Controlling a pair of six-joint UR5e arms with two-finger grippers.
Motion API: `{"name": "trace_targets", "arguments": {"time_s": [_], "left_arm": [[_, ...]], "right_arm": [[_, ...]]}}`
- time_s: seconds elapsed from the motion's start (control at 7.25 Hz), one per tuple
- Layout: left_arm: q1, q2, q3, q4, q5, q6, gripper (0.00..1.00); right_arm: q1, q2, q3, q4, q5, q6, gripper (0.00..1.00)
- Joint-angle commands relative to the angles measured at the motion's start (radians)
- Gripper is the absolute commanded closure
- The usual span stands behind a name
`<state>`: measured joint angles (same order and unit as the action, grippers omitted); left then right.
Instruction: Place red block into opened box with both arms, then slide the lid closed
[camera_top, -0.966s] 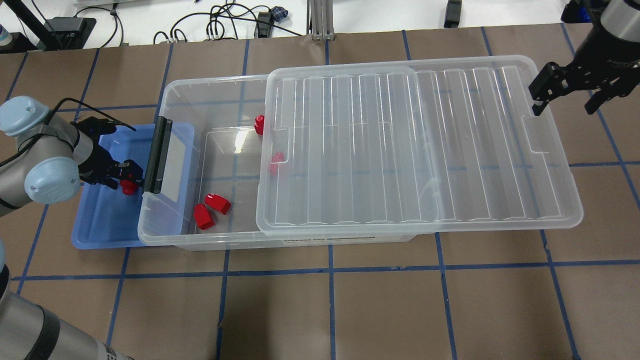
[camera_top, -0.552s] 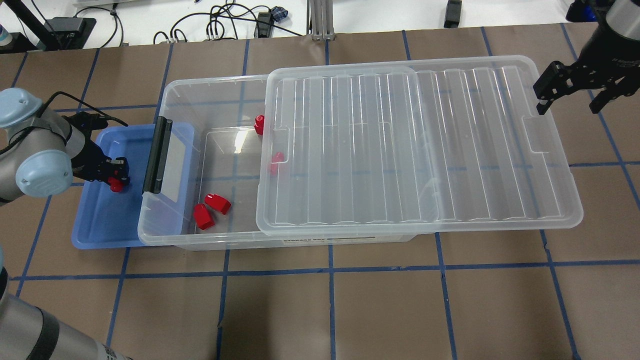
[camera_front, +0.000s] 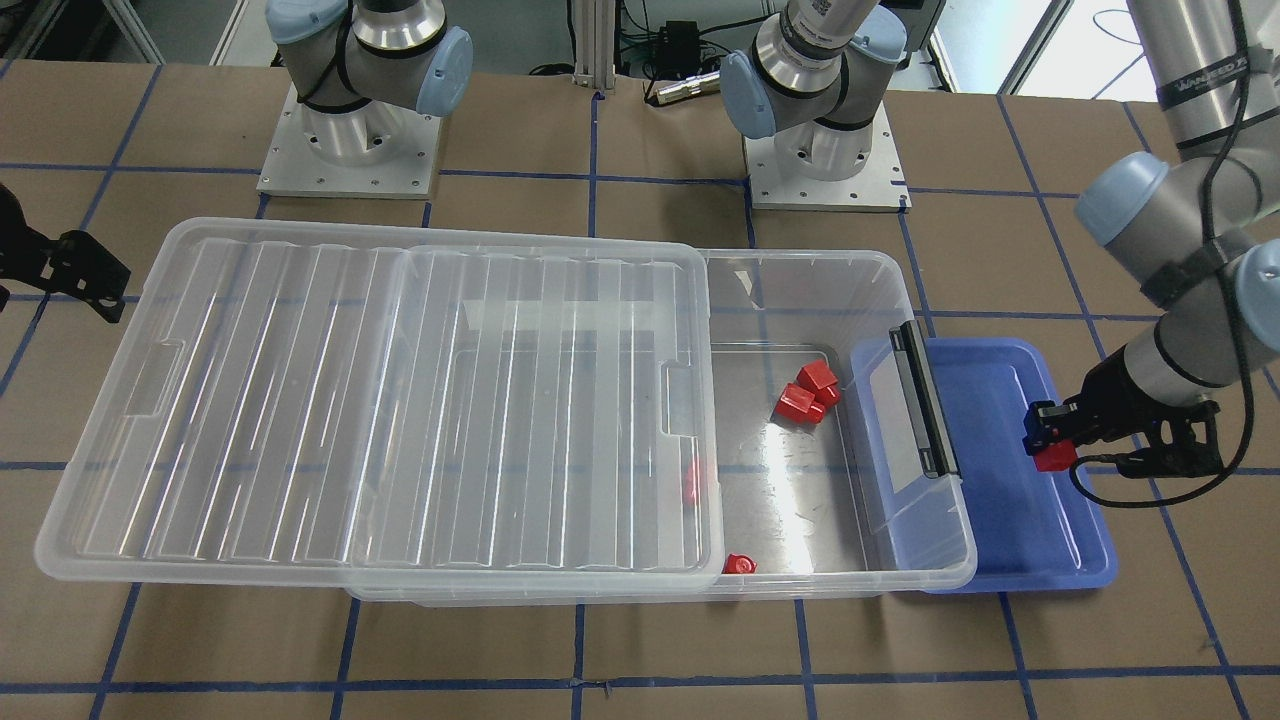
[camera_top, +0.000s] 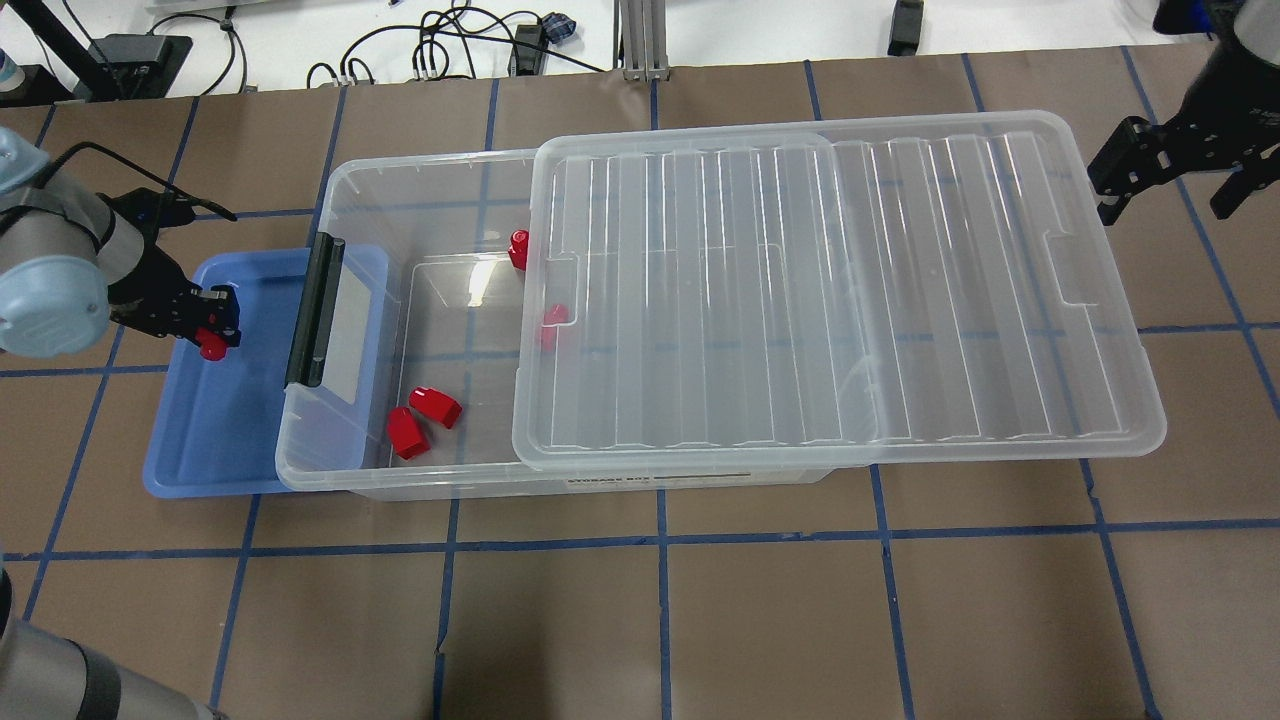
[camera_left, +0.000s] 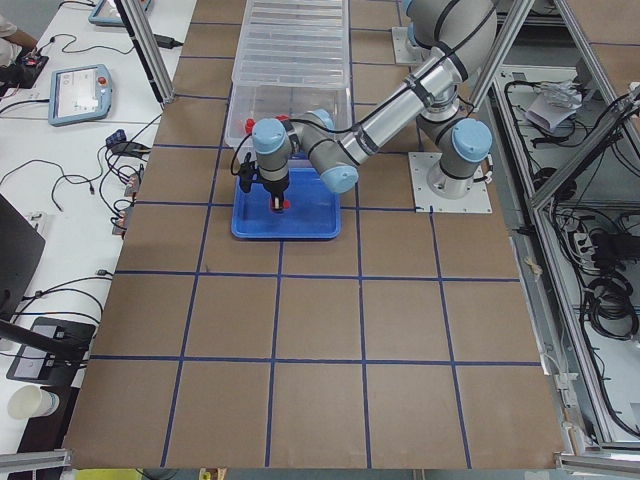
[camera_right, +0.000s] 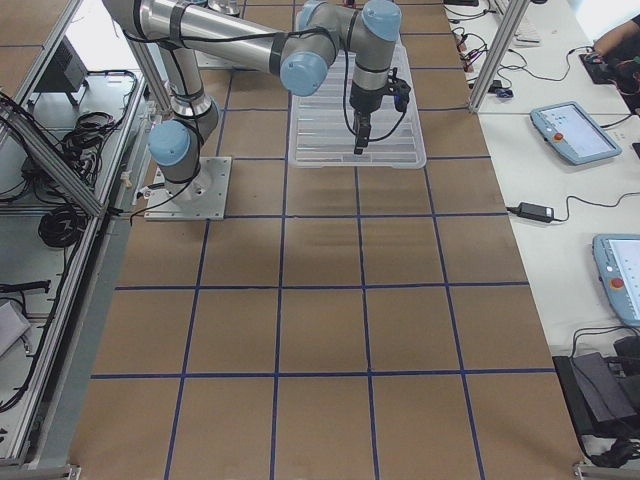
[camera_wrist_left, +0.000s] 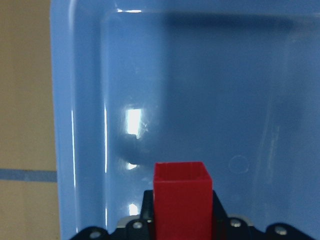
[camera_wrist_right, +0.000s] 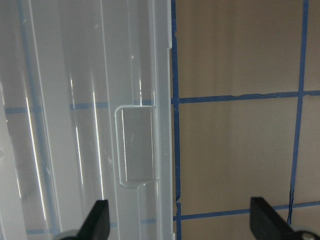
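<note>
Carry step: my left gripper (camera_top: 215, 330) pinches the red block (camera_top: 211, 348) over the blue tray (camera_top: 200, 450), left of the box (camera_top: 420, 168); next it must clear the rim, my right gripper (camera_top: 1172, 195) spread beside the lid (camera_top: 950, 300)

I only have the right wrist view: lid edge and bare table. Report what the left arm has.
Observer: The left gripper holds a red block over the blue tray.
Operator: Give me the box's state.
Observer: The box is open at the robot's left end; the lid covers the rest and overhangs the right end.
Operator: Count what's inside.
Observer: Four loose blocks lie on its floor, one of them partly under the lid's edge.
</note>
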<state>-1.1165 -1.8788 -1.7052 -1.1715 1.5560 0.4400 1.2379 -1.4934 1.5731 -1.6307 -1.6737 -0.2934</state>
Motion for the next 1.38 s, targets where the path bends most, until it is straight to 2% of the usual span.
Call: {"name": "trace_targets", "arguments": {"time_s": [0.0,0.28,0.41,0.55,0.83,0.97,1.24], "left_arm": [[-0.166,0.058,0.221,-0.289,0.002,-0.143,0.99],[-0.338,0.084,0.223,-0.307,0.006,-0.37,0.99],[-0.398,0.076,0.192,-0.3,0.004,-0.459,0.99],[-0.425,0.081,0.12,-0.243,0.001,-0.499,0.99],[-0.43,0.047,-0.011,0.009,-0.001,-0.491,0.99],[-0.43,0.052,-0.061,0.07,-0.001,-0.491,0.99],[-0.427,0.04,-0.129,0.113,-0.01,-0.506,0.99]], "right_arm": [[0.0,-0.011,0.001,0.003,-0.001,0.0,0.0],[0.0,-0.013,-0.005,-0.006,-0.001,0.0,0.0],[0.0,-0.01,0.002,-0.006,-0.001,0.0,0.0],[0.0,-0.011,-0.004,-0.006,-0.001,0.0,0.0],[0.0,-0.011,-0.002,-0.003,-0.001,0.0,0.0],[0.0,-0.011,-0.005,-0.011,0.008,0.0,0.0],[0.0,-0.01,-0.005,-0.012,0.008,0.0,0.0]]}}
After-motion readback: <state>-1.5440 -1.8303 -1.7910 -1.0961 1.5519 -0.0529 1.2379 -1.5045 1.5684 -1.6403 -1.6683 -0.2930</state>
